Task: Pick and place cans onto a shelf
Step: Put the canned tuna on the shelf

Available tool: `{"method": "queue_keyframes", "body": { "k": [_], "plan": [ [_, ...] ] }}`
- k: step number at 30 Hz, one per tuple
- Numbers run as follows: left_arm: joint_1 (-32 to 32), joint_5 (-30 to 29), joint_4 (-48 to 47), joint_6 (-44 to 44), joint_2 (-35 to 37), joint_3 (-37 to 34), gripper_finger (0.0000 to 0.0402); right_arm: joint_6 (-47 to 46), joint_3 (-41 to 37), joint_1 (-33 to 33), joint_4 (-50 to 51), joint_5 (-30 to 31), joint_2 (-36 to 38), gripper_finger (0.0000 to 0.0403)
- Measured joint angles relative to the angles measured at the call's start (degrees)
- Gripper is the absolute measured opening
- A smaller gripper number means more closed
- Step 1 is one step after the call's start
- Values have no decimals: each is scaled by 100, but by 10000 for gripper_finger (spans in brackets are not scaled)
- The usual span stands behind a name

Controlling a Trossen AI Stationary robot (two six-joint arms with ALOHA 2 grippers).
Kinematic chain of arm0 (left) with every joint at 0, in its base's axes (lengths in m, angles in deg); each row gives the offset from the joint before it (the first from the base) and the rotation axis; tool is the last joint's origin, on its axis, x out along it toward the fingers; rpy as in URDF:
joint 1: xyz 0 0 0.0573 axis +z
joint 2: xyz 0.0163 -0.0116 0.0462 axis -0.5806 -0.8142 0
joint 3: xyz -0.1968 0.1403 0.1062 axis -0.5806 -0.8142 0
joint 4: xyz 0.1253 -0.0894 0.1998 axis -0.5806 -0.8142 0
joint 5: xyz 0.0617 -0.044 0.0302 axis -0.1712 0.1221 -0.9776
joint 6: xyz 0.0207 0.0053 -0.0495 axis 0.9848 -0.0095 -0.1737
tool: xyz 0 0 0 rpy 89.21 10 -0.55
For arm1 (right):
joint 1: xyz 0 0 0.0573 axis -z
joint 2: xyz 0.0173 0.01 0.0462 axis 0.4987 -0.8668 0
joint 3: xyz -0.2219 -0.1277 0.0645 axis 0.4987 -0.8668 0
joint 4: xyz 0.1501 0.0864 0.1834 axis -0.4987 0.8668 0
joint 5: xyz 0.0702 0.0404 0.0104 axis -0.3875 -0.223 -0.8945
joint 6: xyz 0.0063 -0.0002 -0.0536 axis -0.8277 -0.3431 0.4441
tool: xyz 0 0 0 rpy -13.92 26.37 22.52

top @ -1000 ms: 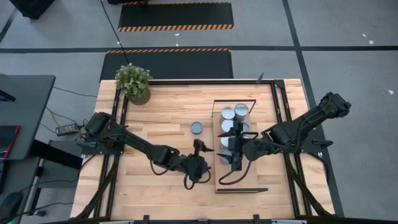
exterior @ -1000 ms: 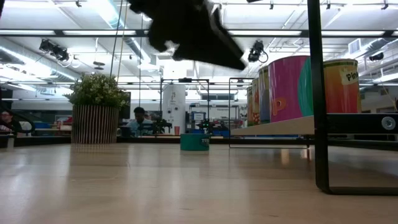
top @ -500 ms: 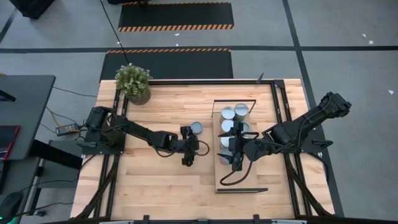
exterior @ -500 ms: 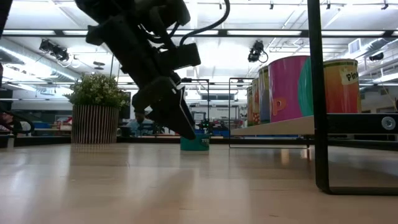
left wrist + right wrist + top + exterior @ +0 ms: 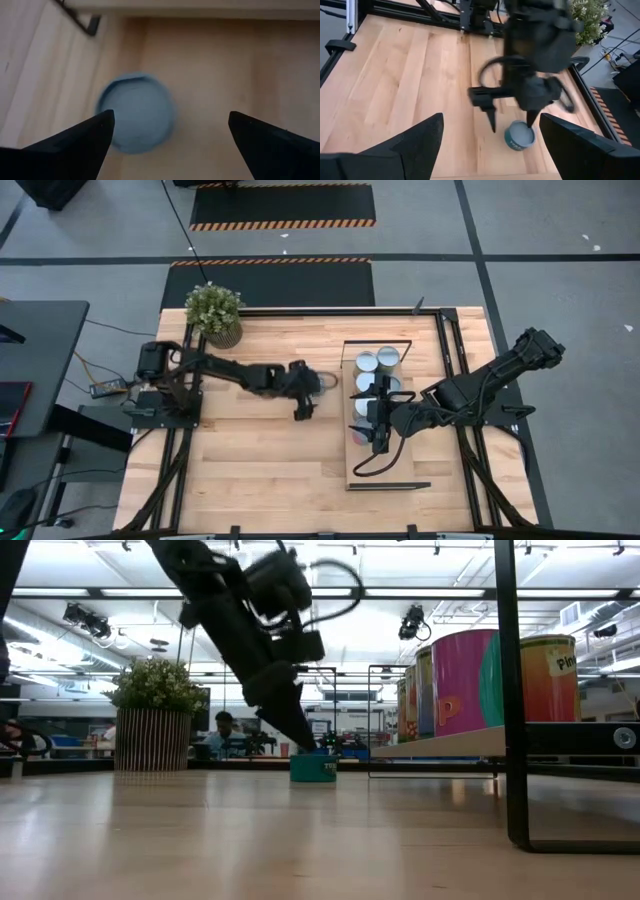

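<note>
Left gripper is over the middle of the table, jaws spread wide, nothing in them. The lone can on the bare wood sits just ahead of the fingertips and lies toward one finger rather than centred in the gap — the other finger is well clear of it. From the right wrist view the same can shows a teal side and pale top, with one dark fingertip right at its rim and the other off to the side over bare wood; touching or not, cannot tell. In the low view the left gripper slants down with its tips just above the can.

Right gripper hangs over the shelf, near its middle, fingers parted with nothing between them. Shelved cans stand in a cluster at the far end of the shelf, partly under the right arm — the low view shows them as large pink, teal and orange cylinders on the board.

Potted plant stands at the table's far left corner, well apart from both grippers.
</note>
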Motion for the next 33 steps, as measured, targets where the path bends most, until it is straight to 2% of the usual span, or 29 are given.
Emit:
{"method": "queue_keyframes", "body": {
  "k": [4, 7, 17, 33],
  "plan": [
    [506, 727, -176, -1, -1, 16, 399, 68, 0, 80, -30, -1, 0, 338],
    [698, 857, -302, 41, -1, 16, 399, 84, 0, 131, -28, 0, 0, 338],
    [754, 1040, -634, 345, 13, 20, 399, 149, 0, 188, -52, -24, 0, 338],
    [754, 946, 392, 538, -374, 25, 398, 133, 0, 183, -150, -49, -7, 338]
  ]
}}
